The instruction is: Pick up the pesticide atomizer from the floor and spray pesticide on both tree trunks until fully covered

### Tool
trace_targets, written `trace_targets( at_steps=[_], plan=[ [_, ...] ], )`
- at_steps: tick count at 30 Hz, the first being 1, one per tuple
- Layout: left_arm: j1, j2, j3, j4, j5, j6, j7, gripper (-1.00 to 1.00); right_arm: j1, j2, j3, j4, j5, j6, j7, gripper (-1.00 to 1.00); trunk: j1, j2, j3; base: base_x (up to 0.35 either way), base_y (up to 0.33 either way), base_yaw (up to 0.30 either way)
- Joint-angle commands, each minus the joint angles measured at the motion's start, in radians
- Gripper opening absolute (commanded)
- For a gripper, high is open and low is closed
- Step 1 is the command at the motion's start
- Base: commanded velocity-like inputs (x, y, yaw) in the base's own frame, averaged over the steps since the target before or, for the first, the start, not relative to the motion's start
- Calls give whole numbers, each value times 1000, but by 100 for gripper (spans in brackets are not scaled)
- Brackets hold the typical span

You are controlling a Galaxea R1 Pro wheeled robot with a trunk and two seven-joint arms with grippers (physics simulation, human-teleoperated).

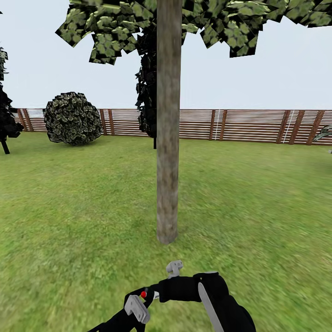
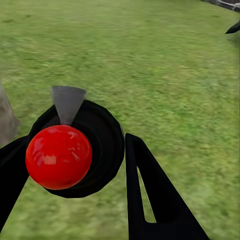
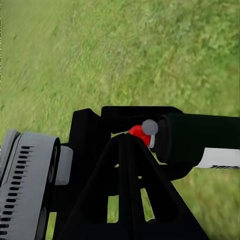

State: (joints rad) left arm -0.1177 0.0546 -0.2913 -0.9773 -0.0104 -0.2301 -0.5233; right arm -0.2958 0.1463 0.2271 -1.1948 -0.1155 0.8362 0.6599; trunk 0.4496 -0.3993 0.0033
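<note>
**A:** Starting with the head view, how far along are we?

**B:** The pickup looks done. The pesticide atomizer (image 1: 184, 288) is off the grass lawn (image 1: 69, 207), low at six o'clock, with its grey nozzle (image 1: 174, 267) aimed to the right. The tree trunk (image 1: 167, 138) stands straight ahead at twelve o'clock, near the nozzle but apart from it.

**A:** Any pesticide on the bark?

**B:** I see no white specks or mist, so I judge spraying on this trunk hasn't begun. Covering it is left to do, and the other tree after it.

**A:** And the arm?

**B:** The left hand (image 1: 140, 302) comes up from seven o'clock, with the arm low and reaching forward. It meets the sprayer's top end by the red knob (image 1: 144, 293).

**A:** What about the left wrist view?

**B:** The red knob and the black body fill the space between the two dark fingers (image 2: 155, 200), which sit against its sides. I read that hand as pinching the atomizer.

**A:** And the right wrist view?

**B:** The right hand (image 3: 127, 145) hangs over the grass just beside the sprayer's black barrel and white mark (image 3: 220, 159), with the left hand's grey housing (image 3: 30, 185) close by. Its dark fingers overlap, so I cannot tell whether it is spread or pressed together.
</note>
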Motion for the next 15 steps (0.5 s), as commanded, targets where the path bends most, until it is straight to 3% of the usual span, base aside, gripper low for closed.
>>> trace_targets(
  at_steps=[1, 15],
  plan=[
    [0, 1, -2, 0, 0, -5, 0, -100, 0, 0, 0, 1, -10, 8, -4, -100, 0, -1, 0, 0, 0, 0],
    [0, 1, -2, 0, 0, -5, 0, -100, 0, 8, 1, 7, -9, 8, -5, -100, 0, -1, 0, 0, 0, 0]
  ],
)
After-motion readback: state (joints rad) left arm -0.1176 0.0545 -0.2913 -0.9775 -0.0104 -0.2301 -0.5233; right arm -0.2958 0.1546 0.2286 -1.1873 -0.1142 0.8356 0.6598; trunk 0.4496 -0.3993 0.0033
